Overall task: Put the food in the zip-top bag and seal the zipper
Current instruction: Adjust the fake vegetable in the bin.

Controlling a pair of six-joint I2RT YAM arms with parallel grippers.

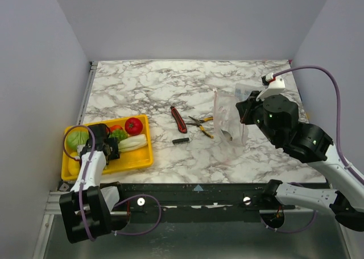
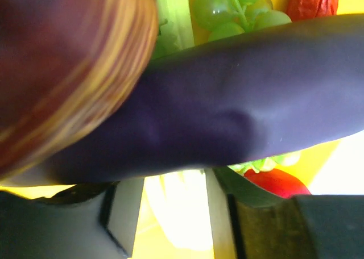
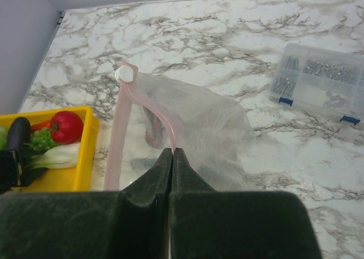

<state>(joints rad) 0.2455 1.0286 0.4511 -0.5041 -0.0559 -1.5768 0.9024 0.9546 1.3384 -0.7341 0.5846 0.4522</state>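
A blurred eggplant [image 2: 227,100] and a red-orange smear [image 2: 68,60] crowd the camera of the left gripper [image 1: 108,145], hiding its fingertips; grapes [image 2: 227,9] beyond are cut off.

The white marble surface [image 1: 142,83] has grey veins; yellow plastic tray [image 1: 135,160]; round red toy tomato [image 1: 133,125]; clear floppy plastic bag [image 3: 210,128], pink zipper strip [image 3: 116,141].

no words, labels, brands or numbers can be read; the clear parts box [image 3: 318,77] at two o'clock shows none legible.

Food [image 1: 133,125] in tray [image 1: 136,157], left of bag [image 1: 224,120].
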